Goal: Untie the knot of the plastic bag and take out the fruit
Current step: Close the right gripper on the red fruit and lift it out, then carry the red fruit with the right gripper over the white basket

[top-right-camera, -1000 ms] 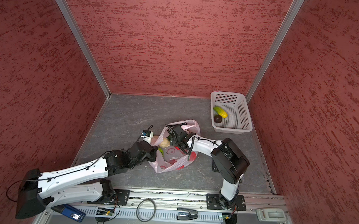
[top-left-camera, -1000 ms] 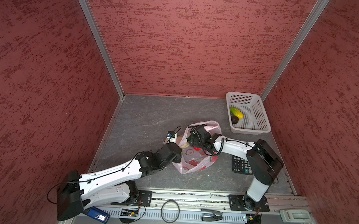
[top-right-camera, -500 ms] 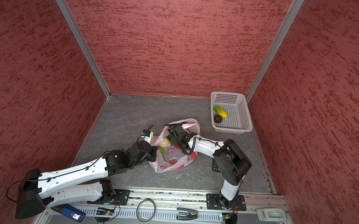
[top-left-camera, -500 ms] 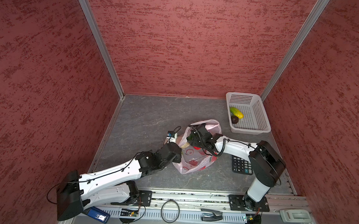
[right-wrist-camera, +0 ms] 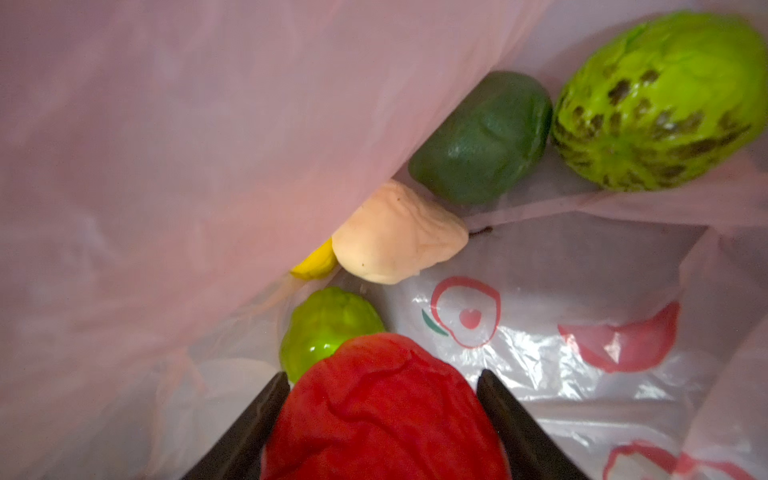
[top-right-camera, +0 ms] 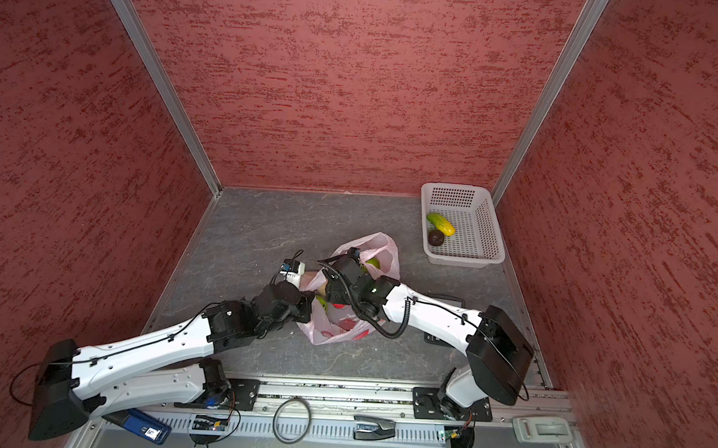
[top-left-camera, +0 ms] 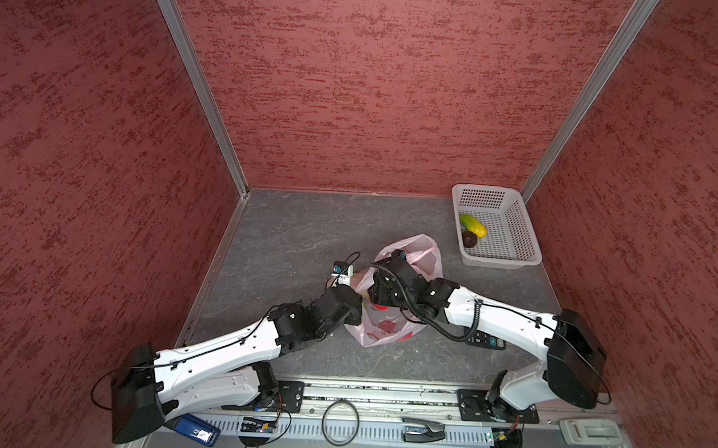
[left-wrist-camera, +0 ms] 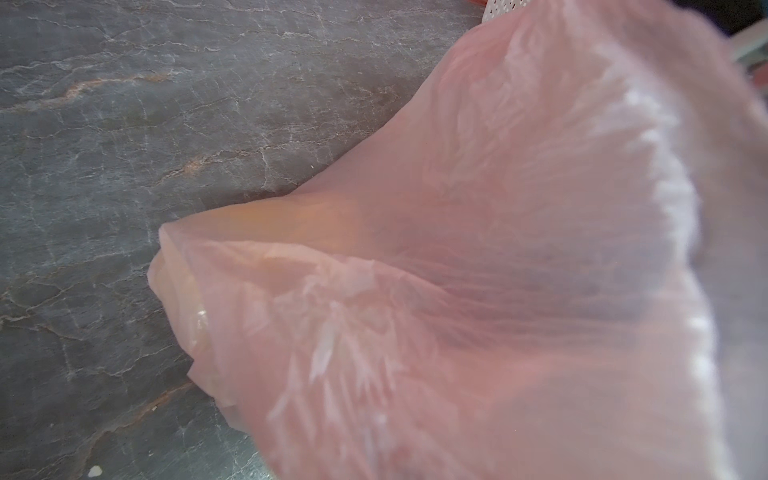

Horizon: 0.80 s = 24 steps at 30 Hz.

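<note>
Pink plastic bag [top-left-camera: 379, 337] lying open mid tabletop [top-left-camera: 290, 238], left pincer [top-left-camera: 358, 308] pinched shut on its rim, right pincer [right-wrist-camera: 382, 376] inside, clamped around red fruit [right-wrist-camera: 374, 424], cream fruit [right-wrist-camera: 395, 237] and dark green fruit [right-wrist-camera: 478, 141] just beyond, white basket [top-left-camera: 501, 262] well apart.

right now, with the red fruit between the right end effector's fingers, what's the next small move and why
Probably lift straight up out of the plastic bag. The right end effector grips the red fruit on both sides, and the film hangs close beside it, so a sideways pull could snag.
</note>
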Available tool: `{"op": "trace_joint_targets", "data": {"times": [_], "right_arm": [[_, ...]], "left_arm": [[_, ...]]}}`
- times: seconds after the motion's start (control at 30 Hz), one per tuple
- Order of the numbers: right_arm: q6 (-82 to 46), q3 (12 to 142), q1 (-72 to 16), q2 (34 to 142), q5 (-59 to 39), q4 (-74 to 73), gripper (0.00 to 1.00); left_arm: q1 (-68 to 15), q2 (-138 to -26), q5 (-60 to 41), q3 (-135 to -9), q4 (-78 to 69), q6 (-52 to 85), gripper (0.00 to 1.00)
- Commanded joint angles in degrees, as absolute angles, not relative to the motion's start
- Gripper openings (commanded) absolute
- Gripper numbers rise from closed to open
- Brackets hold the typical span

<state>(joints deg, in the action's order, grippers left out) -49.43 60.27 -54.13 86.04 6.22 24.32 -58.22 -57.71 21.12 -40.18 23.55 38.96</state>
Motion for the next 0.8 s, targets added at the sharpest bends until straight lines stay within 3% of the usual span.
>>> {"op": "trace_joint_targets", "data": {"times": [0.0, 0.5, 0.77], "right_arm": [[-52.12, 63.26, -55.57, 82.79, 6.68, 29.19, 0.63], [-48.62, 80.64, -55.07, 75.07, 8.29, 43.11, 0.65], [-43.98, 88.5, -41.28, 74.39, 3.2, 41.65, 0.65]], "left_arm": [[-58.47, -56.7, 22.08, -40.3, 23.97, 38.76, 0.0], [-58.56, -56.44, 22.28, -40.43, 24.37, 38.89, 0.0], [-59.06, -57.26, 22.15, -40.72, 23.91, 38.78, 0.0]]}}
